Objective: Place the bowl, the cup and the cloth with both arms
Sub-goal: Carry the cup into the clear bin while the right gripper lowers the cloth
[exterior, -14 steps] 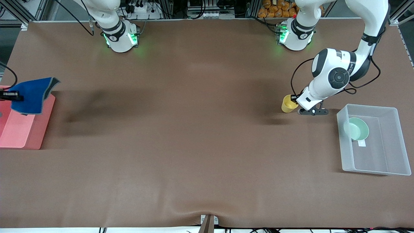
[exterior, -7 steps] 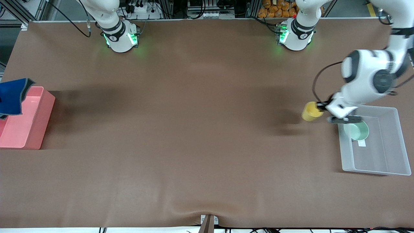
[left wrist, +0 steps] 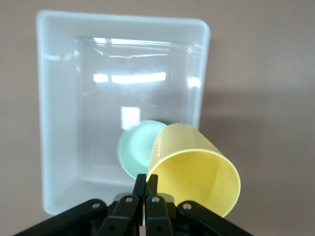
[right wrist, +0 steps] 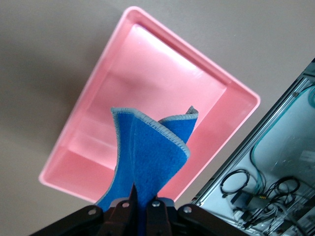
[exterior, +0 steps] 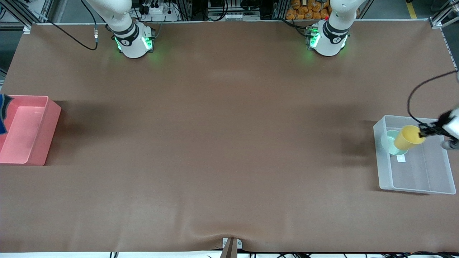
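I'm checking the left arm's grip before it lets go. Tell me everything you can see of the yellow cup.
The cup is a plain yellow tumbler, smooth like plastic, tapered, without a handle, and it looks empty. The left hand is shut on its rim, one finger inside and one outside. It hangs tilted in the air over the clear bin, above the mint green bowl lying in that bin. Nothing but the hand touches it.

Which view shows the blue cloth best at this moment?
The right wrist view: the cloth hangs pinched in the right gripper over the pink bin. The front view catches only a sliver at its edge; the left wrist view shows none.
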